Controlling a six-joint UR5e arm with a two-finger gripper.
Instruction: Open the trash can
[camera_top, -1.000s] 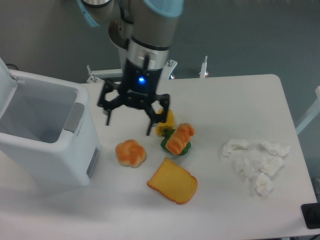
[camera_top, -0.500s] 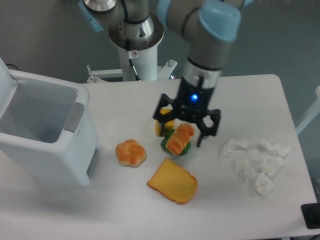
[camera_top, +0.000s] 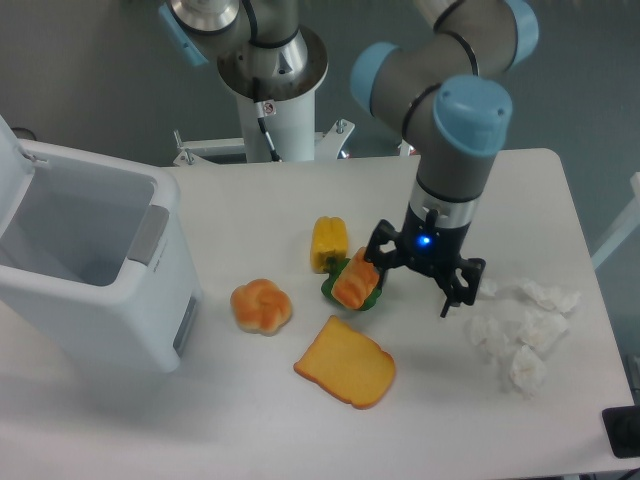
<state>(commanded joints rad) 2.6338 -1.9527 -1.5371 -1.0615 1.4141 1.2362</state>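
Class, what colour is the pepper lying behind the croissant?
Yellow. The pepper shows best in the fixed camera view.

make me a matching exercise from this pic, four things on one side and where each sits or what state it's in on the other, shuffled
Things:
1. trash can
2. tissues
3. toast slice
4. gripper

States or places:
A. crumpled in a pile near the right edge of the table
B. lid up, inside visible
C. open, between the food and the tissues
D. flat on the table, nearest the front edge

Pairs: 1-B, 2-A, 3-D, 4-C
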